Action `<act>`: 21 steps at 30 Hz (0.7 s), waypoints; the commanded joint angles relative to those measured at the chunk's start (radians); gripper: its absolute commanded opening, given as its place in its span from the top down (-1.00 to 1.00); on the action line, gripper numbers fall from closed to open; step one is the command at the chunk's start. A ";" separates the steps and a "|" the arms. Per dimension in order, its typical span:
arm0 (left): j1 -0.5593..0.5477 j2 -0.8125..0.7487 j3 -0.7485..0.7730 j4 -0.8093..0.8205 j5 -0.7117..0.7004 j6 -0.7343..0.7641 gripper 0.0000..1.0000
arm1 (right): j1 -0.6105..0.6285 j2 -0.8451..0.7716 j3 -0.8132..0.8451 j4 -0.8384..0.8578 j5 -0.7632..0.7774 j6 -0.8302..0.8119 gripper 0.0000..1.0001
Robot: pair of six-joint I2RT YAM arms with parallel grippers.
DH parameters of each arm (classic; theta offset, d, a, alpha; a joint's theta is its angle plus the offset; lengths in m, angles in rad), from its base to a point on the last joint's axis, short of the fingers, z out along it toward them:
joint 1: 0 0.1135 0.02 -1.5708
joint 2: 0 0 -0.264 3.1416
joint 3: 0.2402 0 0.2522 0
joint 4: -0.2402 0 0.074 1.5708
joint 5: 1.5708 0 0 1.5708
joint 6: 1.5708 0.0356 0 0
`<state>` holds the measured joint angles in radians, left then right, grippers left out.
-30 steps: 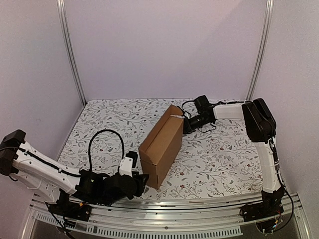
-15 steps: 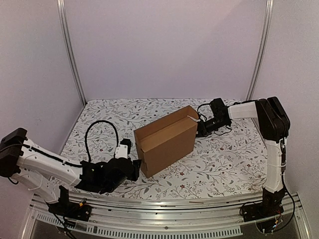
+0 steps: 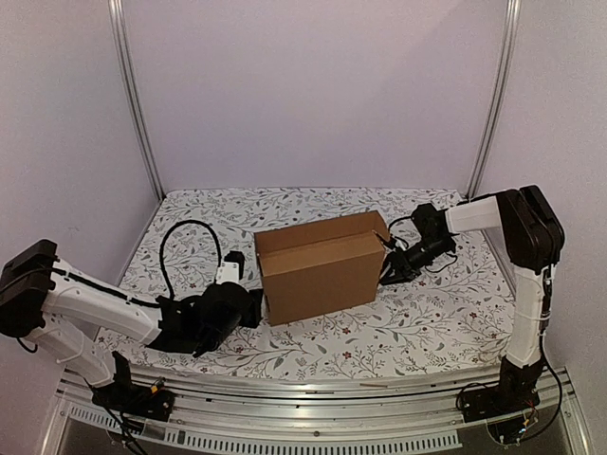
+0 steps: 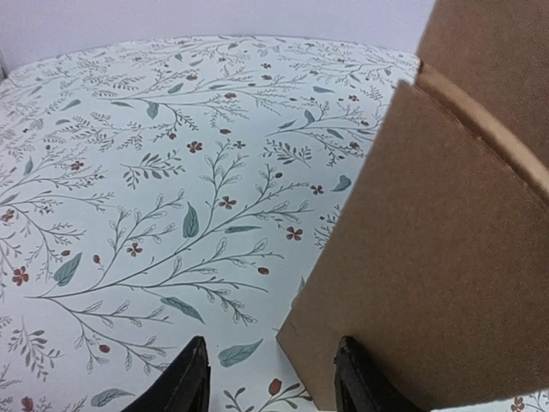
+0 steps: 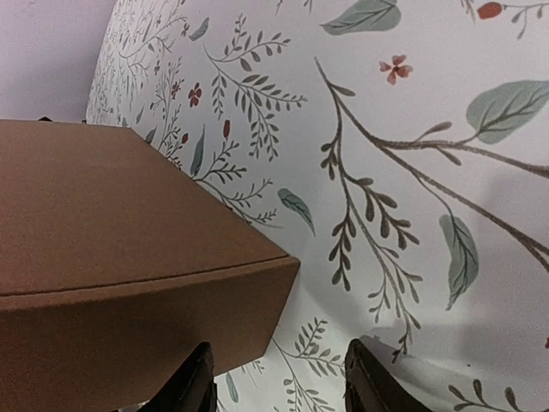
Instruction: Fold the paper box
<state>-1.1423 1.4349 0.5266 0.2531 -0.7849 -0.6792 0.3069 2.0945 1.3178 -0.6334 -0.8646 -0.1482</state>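
Paper box (image 3: 318, 270) sat upright on the floral cloth (image 3: 427, 313), squarely between your two claws, long side facing the bases.

Left gripper (image 4: 272, 386): jaws stood apart and clamped nothing. The box's lower near corner sat right in front of the gap, close to the inner finger; whether it touched I couldn't tell.

Right gripper (image 5: 279, 386): jaws also apart, holding nothing. The box's other end corner was just ahead of and above its fingertips, with bare cloth off to one side.

Handling, as a judgement:
- The box probably was light, since it's hollow corrugated board. It would skate on the cloth if you pushed from one end only.
- The panels were stiff, but they'd hinge readily at the scored creases.
- The faces were smooth and offered little bite.
- The edges would crush if you pinched them hard.

The body looked too wide for either claw. You'd do best to pinch a single wall or flap edge near a corner, or brace the two ends against each other. The top flap's rear edge looked slightly raised, but I couldn't confirm that.
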 commanded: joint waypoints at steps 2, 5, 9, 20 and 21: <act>0.003 -0.039 0.026 -0.078 0.033 -0.006 -0.04 | -0.037 -0.098 -0.042 -0.057 0.062 -0.009 -0.03; -0.031 -0.127 0.055 -0.254 0.007 -0.037 -0.11 | -0.073 -0.196 -0.086 -0.092 0.143 -0.015 -0.10; -0.098 -0.263 0.140 -0.506 -0.030 -0.072 -0.15 | -0.123 -0.377 -0.117 -0.117 0.315 -0.058 -0.20; -0.195 -0.160 0.650 -0.972 -0.070 -0.093 -0.20 | -0.149 -0.717 0.010 -0.036 0.294 0.009 -0.97; -0.194 -0.129 0.704 -1.040 -0.089 -0.143 -0.20 | -0.150 -0.699 0.037 -0.059 0.230 -0.012 -0.98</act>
<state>-1.3228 1.2114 1.0798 -0.4995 -0.8246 -0.7341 0.1627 1.3186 1.2793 -0.6704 -0.4789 -0.1822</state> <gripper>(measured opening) 0.601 0.986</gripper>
